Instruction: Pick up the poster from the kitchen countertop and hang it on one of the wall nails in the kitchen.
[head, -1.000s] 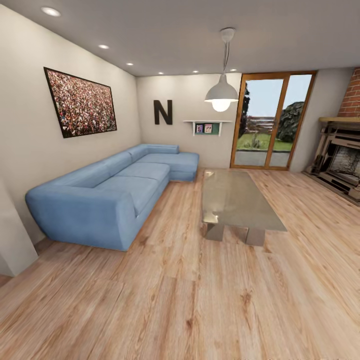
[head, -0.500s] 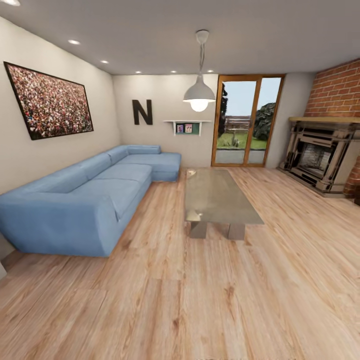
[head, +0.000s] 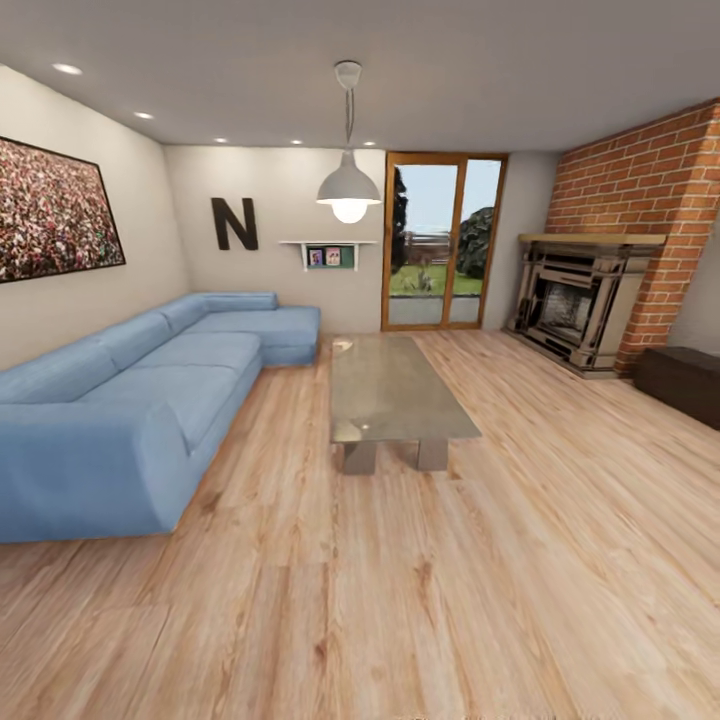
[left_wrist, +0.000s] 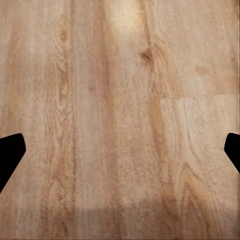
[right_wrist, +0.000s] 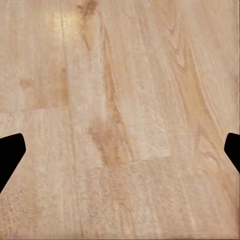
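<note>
The poster, the kitchen countertop and the wall nails are out of view; the head view looks into a living room. In the left wrist view my left gripper (left_wrist: 120, 155) is open, its black fingertips (left_wrist: 10, 152) far apart over bare wooden floor. The right wrist view has my right gripper (right_wrist: 120, 152) open too, with its fingertips (right_wrist: 10, 150) wide apart above the floorboards and nothing between them.
A long blue corner sofa (head: 130, 400) lines the left wall under a wide crowd picture (head: 50, 210). A low glass coffee table (head: 390, 390) stands mid-room. A brick fireplace (head: 580, 310) and a dark chest (head: 685, 380) are at the right. Open wooden floor (head: 420, 600) lies in front.
The camera has turned to the right: sofa, table and door have slid left in the picture, and the brick fireplace has moved further into view and the dark chest has come into view.
</note>
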